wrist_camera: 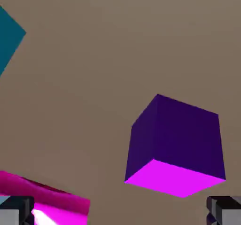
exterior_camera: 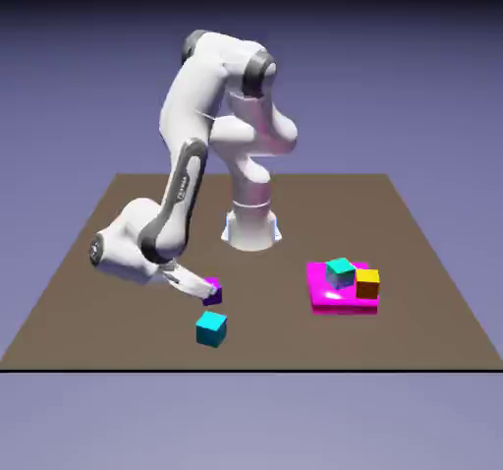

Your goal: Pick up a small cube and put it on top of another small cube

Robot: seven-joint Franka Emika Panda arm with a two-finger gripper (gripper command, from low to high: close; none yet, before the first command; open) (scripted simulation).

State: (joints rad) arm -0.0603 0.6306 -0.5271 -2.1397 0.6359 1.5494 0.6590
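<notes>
While the white arm [exterior_camera: 182,198] leans low over the brown table [exterior_camera: 88,311], its gripper [exterior_camera: 196,285] sits right down at the tabletop, next to the small cube [exterior_camera: 213,292] with the magenta top and dark purple sides. That cube rests on the table, toward the exterior view's left, and the fingers reach it from that same left side. Just beside it, nearer the table's front edge, stands the bright cyan cube [exterior_camera: 210,328], apart from it with a sliver of table between the 2. In the hand view the purple cube [wrist_camera: 175,146] looms large, above and between the 2 grey fingertips [wrist_camera: 16,211] at the bottom corners; they stand wide apart, so the claw is open and grips nothing. A corner of the cyan cube [wrist_camera: 8,38] pokes in at the upper left edge of that view, and a strip of magenta [wrist_camera: 52,203] shows at the lower left. Well over to the exterior view's right lies the flat magenta slab [exterior_camera: 329,293], carrying a cyan-topped cube [exterior_camera: 340,272] with darker sides and an orange cube [exterior_camera: 367,283] just beside it.
</notes>
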